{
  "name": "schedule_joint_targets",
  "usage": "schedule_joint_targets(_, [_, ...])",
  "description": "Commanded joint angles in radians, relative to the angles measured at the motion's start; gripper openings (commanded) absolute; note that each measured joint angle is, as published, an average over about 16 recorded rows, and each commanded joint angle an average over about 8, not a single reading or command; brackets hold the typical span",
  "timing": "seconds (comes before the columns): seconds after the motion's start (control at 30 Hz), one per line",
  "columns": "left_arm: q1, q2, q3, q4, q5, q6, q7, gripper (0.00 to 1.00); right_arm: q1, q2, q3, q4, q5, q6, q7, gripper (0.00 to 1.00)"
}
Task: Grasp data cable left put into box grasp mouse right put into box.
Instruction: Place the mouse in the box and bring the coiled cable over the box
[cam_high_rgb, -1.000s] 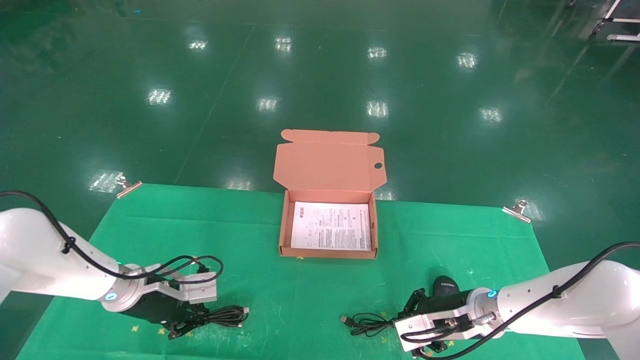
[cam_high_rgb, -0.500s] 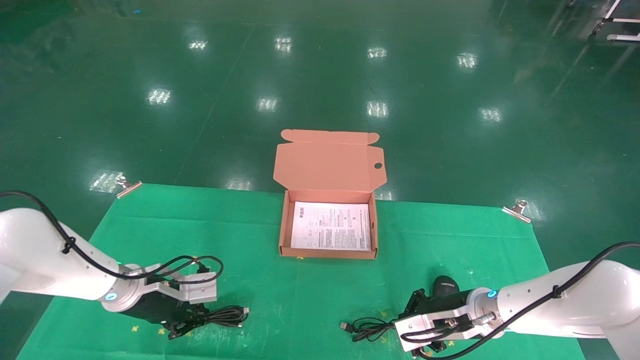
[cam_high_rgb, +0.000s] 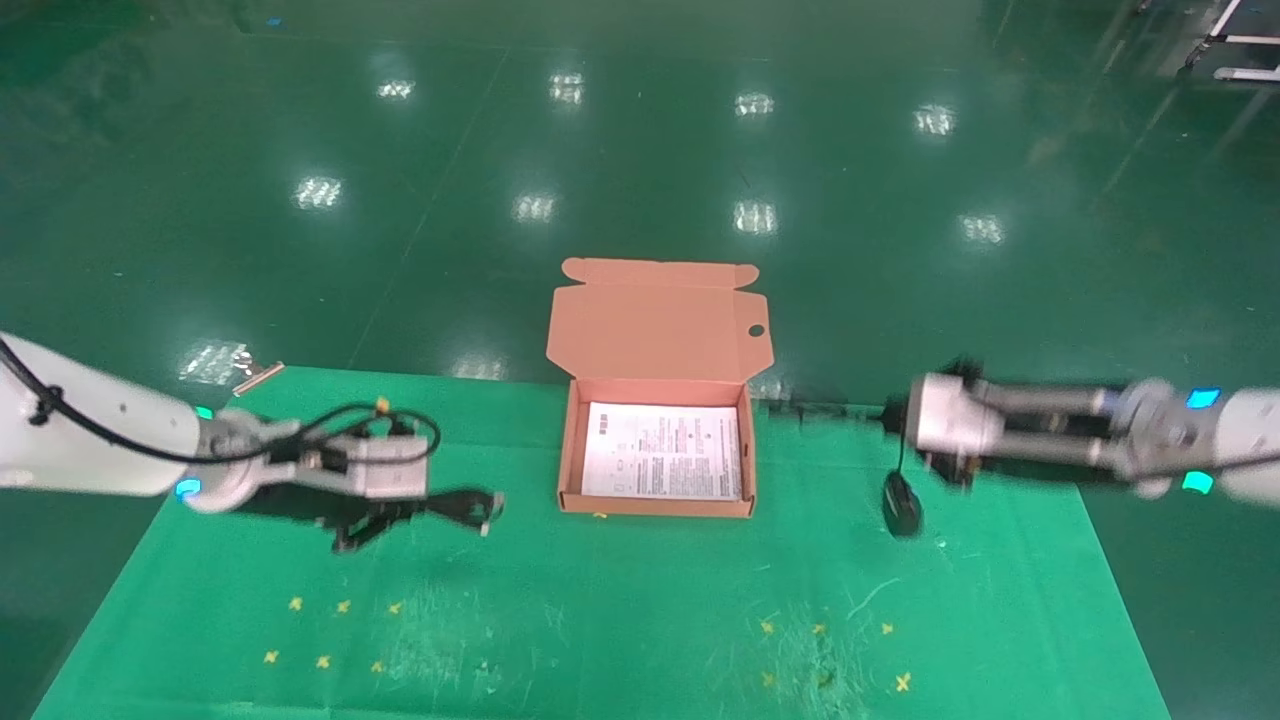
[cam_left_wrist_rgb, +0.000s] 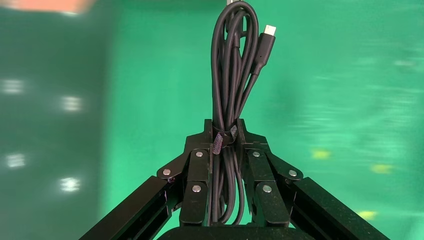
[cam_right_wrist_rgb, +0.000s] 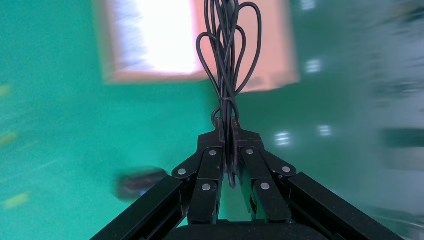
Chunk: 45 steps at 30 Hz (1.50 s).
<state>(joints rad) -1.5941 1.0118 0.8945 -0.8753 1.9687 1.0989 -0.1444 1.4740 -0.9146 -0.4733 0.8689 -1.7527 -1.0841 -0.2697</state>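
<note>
Left of the open box (cam_high_rgb: 655, 500), the left hand (cam_left_wrist_rgb: 223, 137) pinches the data cable (cam_left_wrist_rgb: 232, 70) bundle above the table (cam_high_rgb: 600, 620). On the box's right, the right hand (cam_right_wrist_rgb: 226, 135) is pressed together on the mouse's thin cord (cam_right_wrist_rgb: 227, 50), and the mouse (cam_high_rgb: 901, 503) dangles below it, just over the table.

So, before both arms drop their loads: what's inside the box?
Inside the box only a white printed sheet shows, covering the floor. Whatever lies beneath it is hidden.
</note>
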Motion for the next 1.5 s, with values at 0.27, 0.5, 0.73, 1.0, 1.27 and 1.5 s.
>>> schedule_joint_targets(0.27, [-0.063,0.003,-0.002,-0.196,0.180,-0.086,-0.183,0.00,0.138,-0.096,0.043,-0.012,0.049,0.058,0.021,0.00])
schedule_joint_targets(0.5, [-0.097,0.045,-0.005,-0.225,0.288,-0.128,-0.274,0.00,0.208,-0.197,0.050,-0.079,0.071,0.100,-0.013,0.00])
schedule_joint_targets(0.73, [-0.119,0.068,-0.026,-0.206,0.314,-0.170,-0.320,0.00,0.254,-0.253,0.052,-0.130,0.083,0.113,-0.033,0.00])
schedule_joint_targets(1.0, [-0.127,0.070,-0.039,-0.203,0.310,-0.186,-0.332,0.00,0.269,-0.265,0.052,-0.148,0.088,0.110,-0.045,0.00])
schedule_joint_targets(1.27, [-0.109,0.058,-0.031,-0.216,0.303,-0.164,-0.327,0.00,0.247,-0.276,0.037,-0.161,0.072,0.108,-0.036,0.00])
schedule_joint_targets(1.5, [-0.086,0.036,-0.018,-0.241,0.306,-0.110,-0.350,0.00,0.213,-0.308,0.015,-0.186,0.053,0.115,-0.020,0.00])
